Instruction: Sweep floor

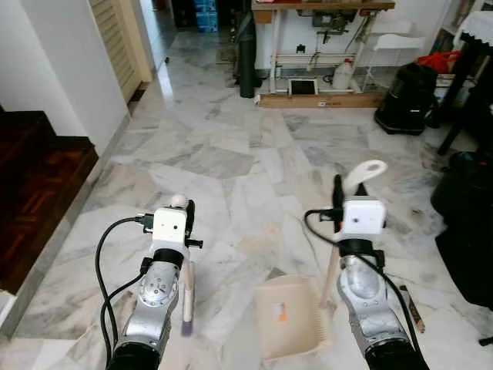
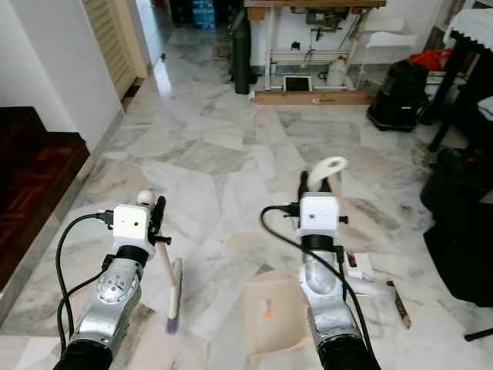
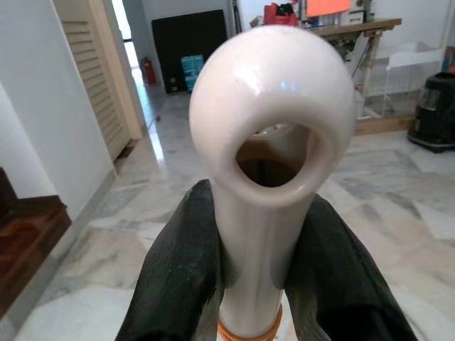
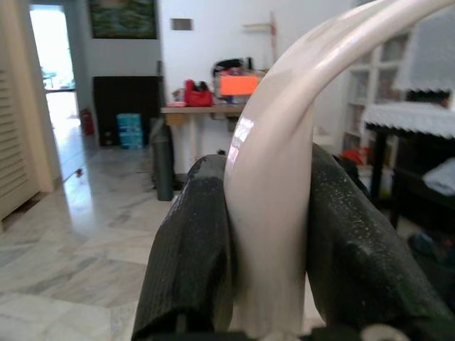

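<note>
1. Far left of the head views: a dark wooden step (image 1: 35, 189) beside a white wall (image 1: 54, 69), with a louvred door (image 1: 119, 38) at the upper left
2. Lower left: the left gripper (image 1: 188, 218) is closed on the top of a pale broom handle (image 1: 178, 202); in the left wrist view its two black fingers (image 3: 178, 277) press on either side of the handle just below the rounded end with its hanging hole
3. The broom (image 2: 174, 297) slants down from that gripper to the marble floor (image 1: 231, 154); its purple-tipped bristles touch the floor at the bottom of the frame, just beside the left arm
4. Bottom centre: a beige dustpan (image 1: 289, 316) lies on the floor between the two arms, its toothed edge on the right-hand side, near the right arm
5. Lower right of centre: the right gripper (image 1: 337, 194) is clamped on the dustpan's long handle (image 1: 364, 173), whose curved loop end sticks up above it; the right wrist view shows both fingers (image 4: 192, 249) tight against the pale shaft
6. Right of the right arm: a small white packet (image 2: 359, 264) and a thin dark stick (image 2: 398, 303) lie on the floor
7. Top centre: a sewing table (image 1: 320, 31) against the far wall, a dark rolled mat (image 1: 246, 58) standing at its left
8. Right edge: black bags (image 1: 404, 96) and dark furniture
</note>
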Motion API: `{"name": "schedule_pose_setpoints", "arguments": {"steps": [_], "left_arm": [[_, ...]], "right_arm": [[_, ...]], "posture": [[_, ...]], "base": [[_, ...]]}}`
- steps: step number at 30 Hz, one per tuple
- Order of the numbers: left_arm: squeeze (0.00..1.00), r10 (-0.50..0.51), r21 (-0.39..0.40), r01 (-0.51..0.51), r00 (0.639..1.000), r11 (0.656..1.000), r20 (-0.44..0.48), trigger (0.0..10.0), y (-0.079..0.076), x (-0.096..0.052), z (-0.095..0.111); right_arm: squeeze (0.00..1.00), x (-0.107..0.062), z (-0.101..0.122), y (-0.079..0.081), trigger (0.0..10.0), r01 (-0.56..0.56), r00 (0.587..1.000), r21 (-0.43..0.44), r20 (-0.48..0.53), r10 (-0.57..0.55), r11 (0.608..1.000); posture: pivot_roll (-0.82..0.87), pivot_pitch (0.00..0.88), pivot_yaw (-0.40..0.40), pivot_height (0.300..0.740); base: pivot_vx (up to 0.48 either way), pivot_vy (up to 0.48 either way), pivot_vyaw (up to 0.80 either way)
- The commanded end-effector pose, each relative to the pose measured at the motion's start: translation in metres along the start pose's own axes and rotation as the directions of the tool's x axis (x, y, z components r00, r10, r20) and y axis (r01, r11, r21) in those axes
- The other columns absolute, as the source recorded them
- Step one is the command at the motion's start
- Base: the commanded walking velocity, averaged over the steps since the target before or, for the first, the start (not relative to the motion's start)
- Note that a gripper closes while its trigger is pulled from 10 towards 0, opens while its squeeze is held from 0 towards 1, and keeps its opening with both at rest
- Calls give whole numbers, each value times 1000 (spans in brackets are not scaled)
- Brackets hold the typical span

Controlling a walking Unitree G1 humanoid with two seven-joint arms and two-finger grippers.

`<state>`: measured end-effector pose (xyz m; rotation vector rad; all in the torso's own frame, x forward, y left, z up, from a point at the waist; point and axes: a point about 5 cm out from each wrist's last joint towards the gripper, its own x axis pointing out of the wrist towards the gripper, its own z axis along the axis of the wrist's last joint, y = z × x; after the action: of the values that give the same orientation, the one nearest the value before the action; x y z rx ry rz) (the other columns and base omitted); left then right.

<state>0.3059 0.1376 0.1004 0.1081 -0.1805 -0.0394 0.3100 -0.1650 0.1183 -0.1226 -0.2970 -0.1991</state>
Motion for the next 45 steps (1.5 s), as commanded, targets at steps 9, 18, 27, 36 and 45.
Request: {"name": "schedule_pose_setpoints", "arguments": {"steps": [9, 18, 27, 36, 45], "left_arm": [[0, 22, -41, -22, 1000, 999, 17, 10000, 3, 6, 6], [0, 71, -103, -70, 997, 992, 8, 10000, 10, 13, 8], [0, 71, -114, -70, 997, 991, 7, 10000, 11, 13, 8], [0, 70, -95, -71, 997, 993, -13, 10000, 21, 6, 0], [0, 75, -91, -76, 997, 993, -20, 10000, 24, 6, -2]], "right_arm": [[0, 6, 6, -14, 10000, 82, 996, 45, 11, -83, 996], [0, 6, 3, -13, 10000, 94, 996, 117, -15, -93, 989], [0, 4, 2, -13, 10000, 76, 997, 101, -15, -75, 992], [0, -9, -4, -24, 10000, 15, 1000, -23, -3, -15, 1000], [0, -10, -5, -26, 10000, 23, 1000, -19, -7, -23, 1000]], "posture": [[-3, 0, 38, 740], [-4, 0, 40, 740], [-2, 0, 41, 740], [-12, 0, 46, 740], [-11, 0, 45, 740]], "base": [[0, 0, 0], [0, -113, 0], [0, -257, 0], [0, -260, 0], [0, -260, 0]]}}
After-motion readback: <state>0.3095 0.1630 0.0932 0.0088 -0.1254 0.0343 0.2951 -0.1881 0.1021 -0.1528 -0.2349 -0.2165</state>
